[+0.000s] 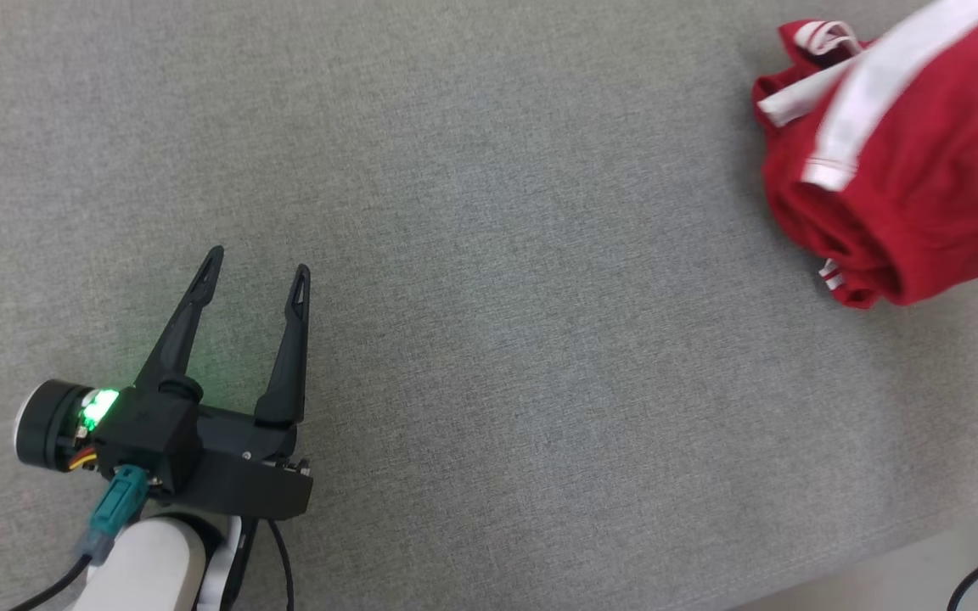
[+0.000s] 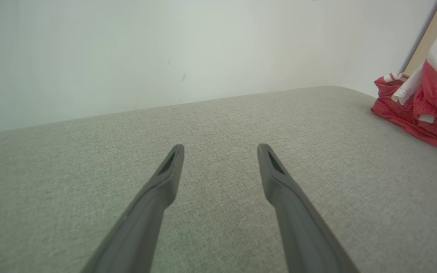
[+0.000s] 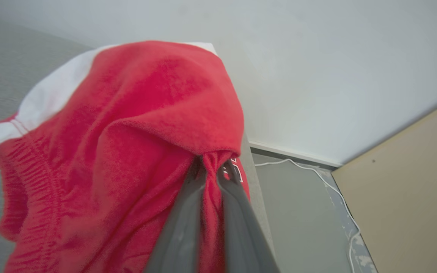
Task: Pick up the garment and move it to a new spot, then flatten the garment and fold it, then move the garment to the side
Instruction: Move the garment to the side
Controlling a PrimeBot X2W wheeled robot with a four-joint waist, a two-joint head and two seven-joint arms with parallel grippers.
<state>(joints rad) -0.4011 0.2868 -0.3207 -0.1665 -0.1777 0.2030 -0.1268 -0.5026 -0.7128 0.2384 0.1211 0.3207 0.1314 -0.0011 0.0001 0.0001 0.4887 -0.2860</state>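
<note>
One grey upholstered surface (image 1: 489, 255), flat, with a fine woven, slightly speckled texture, has a rounded far edge in the left wrist view.

One red garment (image 1: 922, 170) sits at the right end of that surface. It is a soft, fleecy knit with smooth white stripes and a band gathered into close ribs. It is bunched into a rumpled mound: its lower folds lie on the surface while its upper part is drawn up off it.

Two grippers, each with two long, dark, tapering matt fingers. The left gripper (image 1: 259, 260) is over the near left part of the surface, its fingers spread wide with nothing between them, and one small green light (image 1: 98, 407) glows on its black body. The right gripper (image 3: 212, 167), at the right end of the surface, has its fingers pinched nearly together on a twisted fold of the red cloth.

Beyond the surface are a smooth pale wall (image 2: 165, 49), one thin white cable (image 3: 317, 174) and one flat tan panel (image 3: 404, 197).
</note>
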